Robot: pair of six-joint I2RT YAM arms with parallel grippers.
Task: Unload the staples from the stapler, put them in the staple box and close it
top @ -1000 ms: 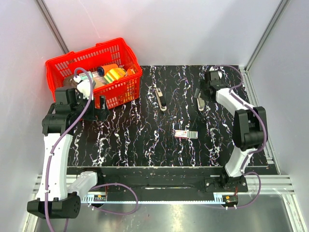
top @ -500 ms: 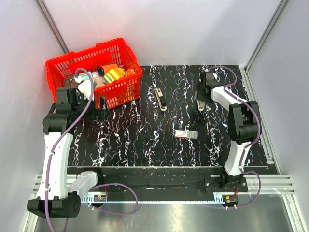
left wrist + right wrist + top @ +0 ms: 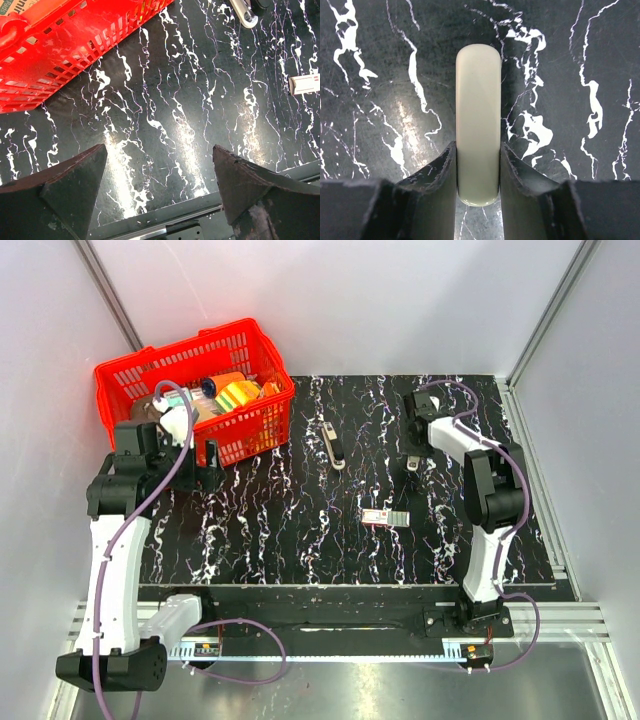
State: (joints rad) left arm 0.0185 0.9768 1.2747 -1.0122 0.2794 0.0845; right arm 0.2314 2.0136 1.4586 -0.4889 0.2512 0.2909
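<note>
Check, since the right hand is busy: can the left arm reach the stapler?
Probably yes: the left hand is open, and only bare table lies between it and the stapler; the basket sits aside.

Stapler right of basket, on table

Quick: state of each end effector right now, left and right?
Left end effector: open, empty.
Right end effector: closed on the cream bar.

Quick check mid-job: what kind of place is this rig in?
Probably an enclosed lab test cell: plain white panel walls, a black marbled table, and an aluminium rail at the arm bases.
</note>
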